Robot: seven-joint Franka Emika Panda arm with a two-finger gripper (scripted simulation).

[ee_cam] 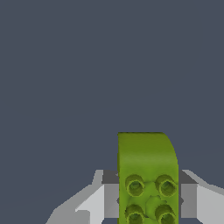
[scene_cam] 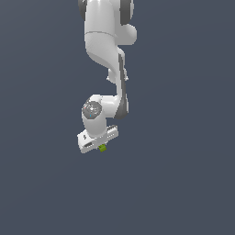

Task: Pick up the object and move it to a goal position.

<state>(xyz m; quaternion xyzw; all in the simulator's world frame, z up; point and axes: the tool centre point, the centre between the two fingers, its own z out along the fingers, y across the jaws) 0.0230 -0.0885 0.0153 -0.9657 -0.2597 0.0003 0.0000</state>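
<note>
The object (scene_cam: 102, 148) is a tiny yellow-green block showing just under the white gripper (scene_cam: 102, 146) in the exterior view. In the wrist view the object (ee_cam: 147, 175) fills the gap between the two grey fingers (ee_cam: 110, 197), its studded face toward the camera. Both fingers press against its sides, so the gripper (ee_cam: 148, 199) is shut on it. The block hangs off the ground, carried by the arm (scene_cam: 105, 50).
A plain dark grey-blue floor (scene_cam: 183, 183) fills both views around the arm. No other objects, containers or edges show.
</note>
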